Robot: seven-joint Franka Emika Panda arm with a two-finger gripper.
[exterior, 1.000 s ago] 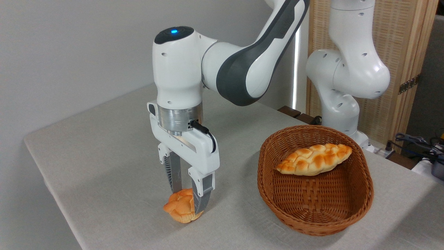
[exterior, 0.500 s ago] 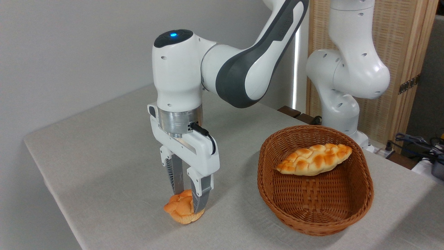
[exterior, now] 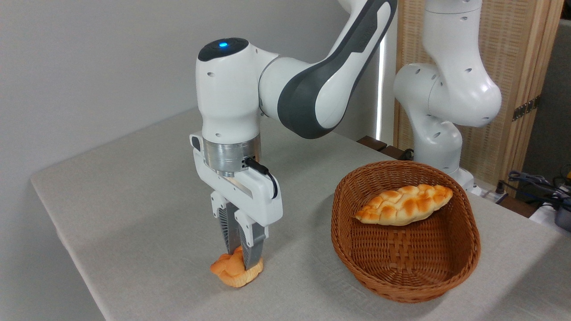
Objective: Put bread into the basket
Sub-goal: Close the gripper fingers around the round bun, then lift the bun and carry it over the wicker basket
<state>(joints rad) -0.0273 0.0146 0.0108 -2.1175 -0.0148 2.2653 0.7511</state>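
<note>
Robot tool [exterior: 241, 261] is closing on the small bread [exterior: 232, 273] resting on the tabletop [exterior: 134, 214], well left of the wicker basket [exterior: 403, 285].

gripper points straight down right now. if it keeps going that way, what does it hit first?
The bun: the gripper is already closing on it, fingers around its top. Directly under the bun lies the table, which it seems to rest on, so further descent would squash it.

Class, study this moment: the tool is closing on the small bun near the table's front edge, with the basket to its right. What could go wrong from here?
1. The tool may pinch the soft bun narrowly, so it may squash or slip when lifted.
2. The basket has tall sides; a low carry could knock its rim.
3. The long loaf already lies across the basket, so the bun might land on it.
</note>
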